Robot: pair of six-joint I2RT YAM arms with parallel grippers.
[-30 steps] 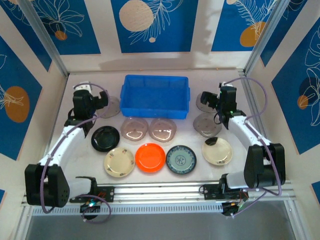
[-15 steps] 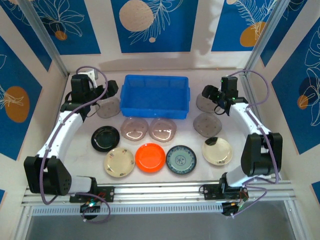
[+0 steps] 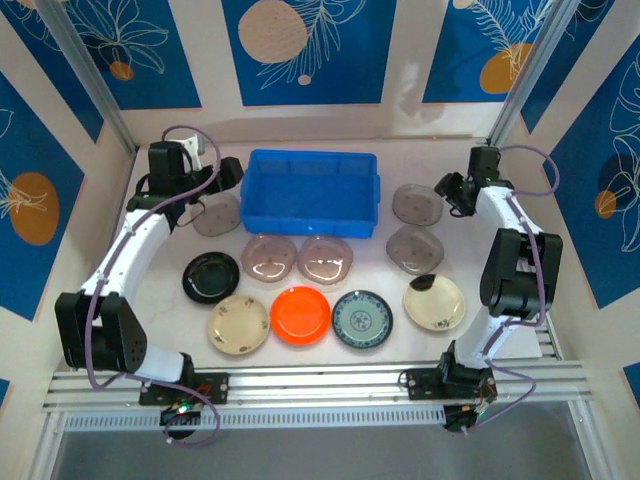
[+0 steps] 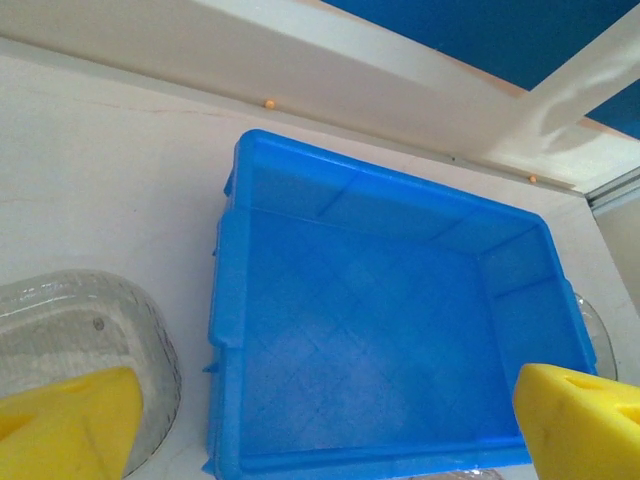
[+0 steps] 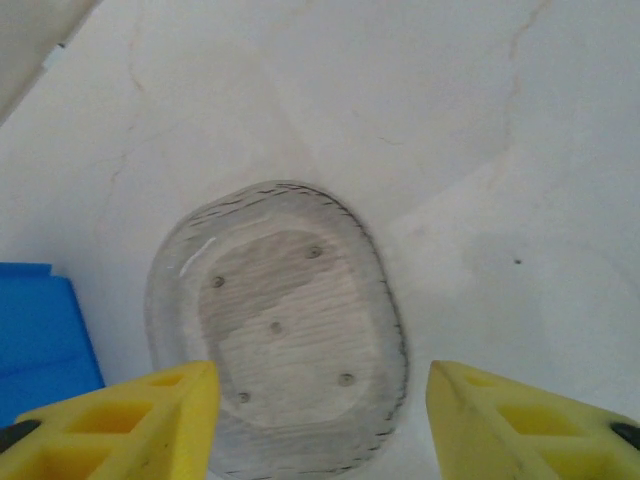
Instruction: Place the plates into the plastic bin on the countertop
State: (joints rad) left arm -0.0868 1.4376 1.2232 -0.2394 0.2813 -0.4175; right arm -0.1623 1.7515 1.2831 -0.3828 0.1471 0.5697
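Observation:
The blue plastic bin (image 3: 310,192) stands empty at the back of the white countertop (image 3: 470,270). My left gripper (image 3: 222,180) hovers open by the bin's left end, above a smoky-grey plate (image 3: 216,215). In the left wrist view its yellow fingers (image 4: 60,425) straddle the bin (image 4: 380,330) with nothing between them. My right gripper (image 3: 448,190) is half open and closing beside another smoky plate (image 3: 415,204), with nothing between its fingers (image 5: 530,425). More plates lie in front: smoky (image 3: 268,257), smoky (image 3: 325,258), smoky (image 3: 414,247), black (image 3: 211,277), cream (image 3: 238,323), orange (image 3: 301,314), teal (image 3: 362,318), cream (image 3: 434,302).
White walls with blue panels close in the back and sides. An aluminium rail (image 3: 320,378) runs along the near edge by the arm bases. A corner of the bin (image 5: 40,330) shows at the left of the right wrist view.
Both arms have reached toward the back. The left gripper moved up beside the bin's left end; the right gripper swung right and back, beside the far-right smoky plate.

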